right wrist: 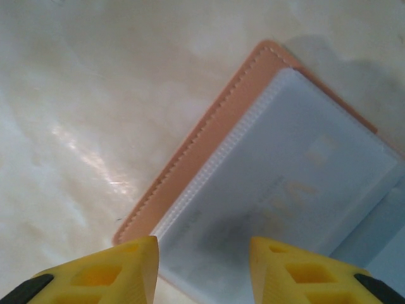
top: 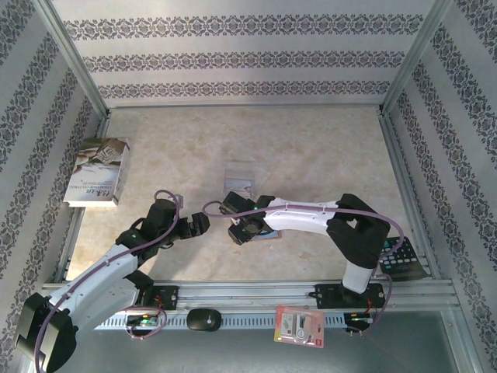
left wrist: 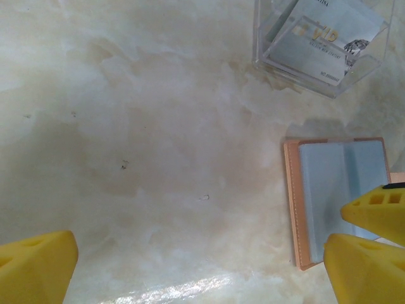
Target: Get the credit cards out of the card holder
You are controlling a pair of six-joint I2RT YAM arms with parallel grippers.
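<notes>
On the marbled beige table, the left gripper hangs over bare surface, jaws spread wide. The right gripper, jaws partly apart and pinching nothing, hovers over the card holder, which lies open, lining up, a credit card in its pocket.

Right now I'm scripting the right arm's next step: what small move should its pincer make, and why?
Probably ease the right pincer down and forward to the pocket's edge. Its jaws stand apart just above the open card holder, and a credit card sits inside the translucent pocket, so nothing is gripped yet.
</notes>
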